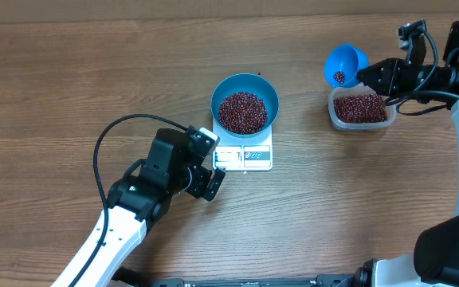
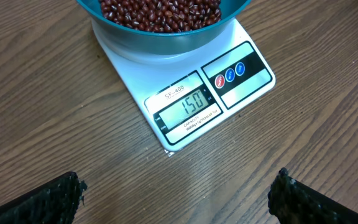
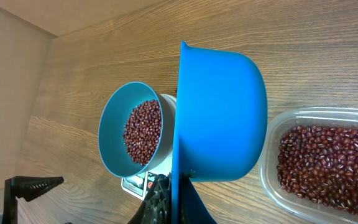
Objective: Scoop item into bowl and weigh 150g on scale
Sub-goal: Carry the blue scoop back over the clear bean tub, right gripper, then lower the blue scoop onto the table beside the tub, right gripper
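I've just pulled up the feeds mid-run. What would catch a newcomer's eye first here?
The blue bowl full of dark red beans sits on the white scale mid-table, and the display reads 150. At far right, the right gripper is shut on a blue scoop holding a few beans, beside a clear tub of more. The left gripper hangs open before the scale.
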`<state>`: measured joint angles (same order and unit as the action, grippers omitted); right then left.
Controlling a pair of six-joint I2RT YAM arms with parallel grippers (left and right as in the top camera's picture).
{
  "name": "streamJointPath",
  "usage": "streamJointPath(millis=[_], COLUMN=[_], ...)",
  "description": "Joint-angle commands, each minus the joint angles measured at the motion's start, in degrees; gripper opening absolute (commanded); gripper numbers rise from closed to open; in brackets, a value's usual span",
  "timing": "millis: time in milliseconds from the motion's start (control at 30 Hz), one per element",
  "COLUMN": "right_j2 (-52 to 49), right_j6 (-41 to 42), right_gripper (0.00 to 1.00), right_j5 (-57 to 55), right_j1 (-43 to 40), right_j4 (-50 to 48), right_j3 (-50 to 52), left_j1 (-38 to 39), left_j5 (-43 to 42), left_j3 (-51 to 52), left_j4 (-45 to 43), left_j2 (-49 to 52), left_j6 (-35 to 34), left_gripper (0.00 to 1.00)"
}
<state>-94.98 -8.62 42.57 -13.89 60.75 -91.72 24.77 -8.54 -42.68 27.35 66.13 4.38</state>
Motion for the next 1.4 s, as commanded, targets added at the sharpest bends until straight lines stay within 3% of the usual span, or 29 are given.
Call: streamJointPath(millis=[0, 500, 900, 1133, 1367], right_j2=[1.7, 1.7, 1.7, 1.7, 1.6], right_j6=[0.0, -0.4, 0.3, 1.6, 4.4], right_gripper=[0.04, 0.04, 0.04, 0.04, 0.04], right_j5=[-0.1, -7.9, -24.2, -40.3, -64.7], right_j1=[-0.4, -0.4, 0.1, 6.3, 17.5], right_j4=[-0.1, 3.1, 8.0, 8.0, 7.9], right_j3=[-1.9, -1.9, -1.9, -1.9, -1.9], left_j1=[0.3, 0.3, 0.3, 0.3, 0.3], left_j5=[0.1, 0.1, 0.1, 0.1, 0.1], left_j3=[0.2, 0.2, 0.2, 0.2, 0.2], left_j4=[-0.2, -0.2, -0.2, -0.2, -0.2], left_j2=[-0.2, -0.2, -0.2, -0.2, -0.2], left_j6=[-1.0, -1.0, -1.0, -1.0, -1.0], left_gripper=[1.00, 0.99, 0.99, 0.99, 0.99])
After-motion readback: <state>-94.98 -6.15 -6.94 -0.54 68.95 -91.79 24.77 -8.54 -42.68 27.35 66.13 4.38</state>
